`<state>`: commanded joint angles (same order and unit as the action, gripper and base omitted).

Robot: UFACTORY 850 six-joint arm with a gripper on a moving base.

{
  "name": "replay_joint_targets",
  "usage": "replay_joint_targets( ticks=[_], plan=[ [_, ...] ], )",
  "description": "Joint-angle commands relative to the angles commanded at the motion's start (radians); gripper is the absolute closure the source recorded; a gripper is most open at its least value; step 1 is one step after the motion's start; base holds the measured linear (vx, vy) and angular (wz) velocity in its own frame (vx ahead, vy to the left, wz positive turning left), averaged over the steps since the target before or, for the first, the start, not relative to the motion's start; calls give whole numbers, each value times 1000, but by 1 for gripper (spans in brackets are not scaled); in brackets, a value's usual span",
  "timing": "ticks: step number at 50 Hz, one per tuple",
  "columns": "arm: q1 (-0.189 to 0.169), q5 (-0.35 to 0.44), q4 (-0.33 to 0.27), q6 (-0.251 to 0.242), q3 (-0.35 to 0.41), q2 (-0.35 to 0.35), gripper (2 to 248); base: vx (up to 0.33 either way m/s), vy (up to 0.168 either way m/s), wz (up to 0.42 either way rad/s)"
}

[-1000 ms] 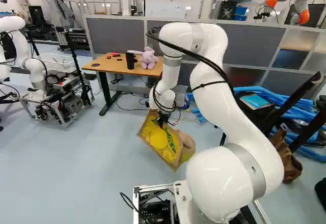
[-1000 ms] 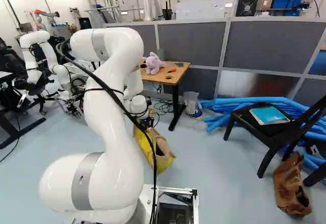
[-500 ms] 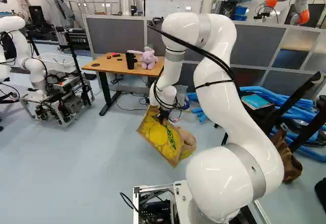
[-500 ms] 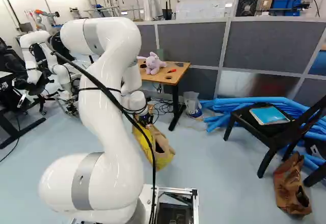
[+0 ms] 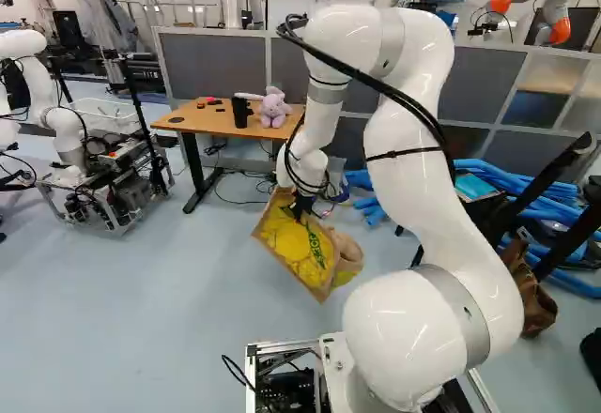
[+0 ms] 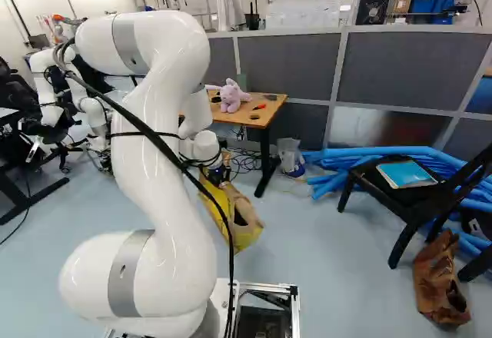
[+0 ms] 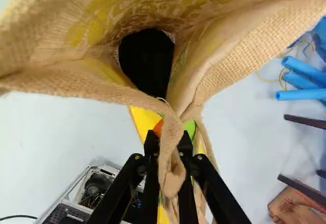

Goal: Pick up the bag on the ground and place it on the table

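Yellow and tan, the bag [image 5: 297,244] slants at the left base view's centre, probably because the gripper [image 7: 169,141] clasps it by one edge, presumably for carrying to the table [image 5: 202,120], upper left.

Bright, even light
White glare streaks the glossy arm [image 5: 418,183]; a pale reflection glows on the partition's lower panel [image 6: 365,127].
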<state>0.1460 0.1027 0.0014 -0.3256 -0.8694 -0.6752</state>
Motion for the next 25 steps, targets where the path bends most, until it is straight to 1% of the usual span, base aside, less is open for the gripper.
replay_joint_targets(
  ticks=[25],
  plan=[
    [-4, -64, 18, 0, 21, 81, 215, 0, 0, 0]
  ],
)
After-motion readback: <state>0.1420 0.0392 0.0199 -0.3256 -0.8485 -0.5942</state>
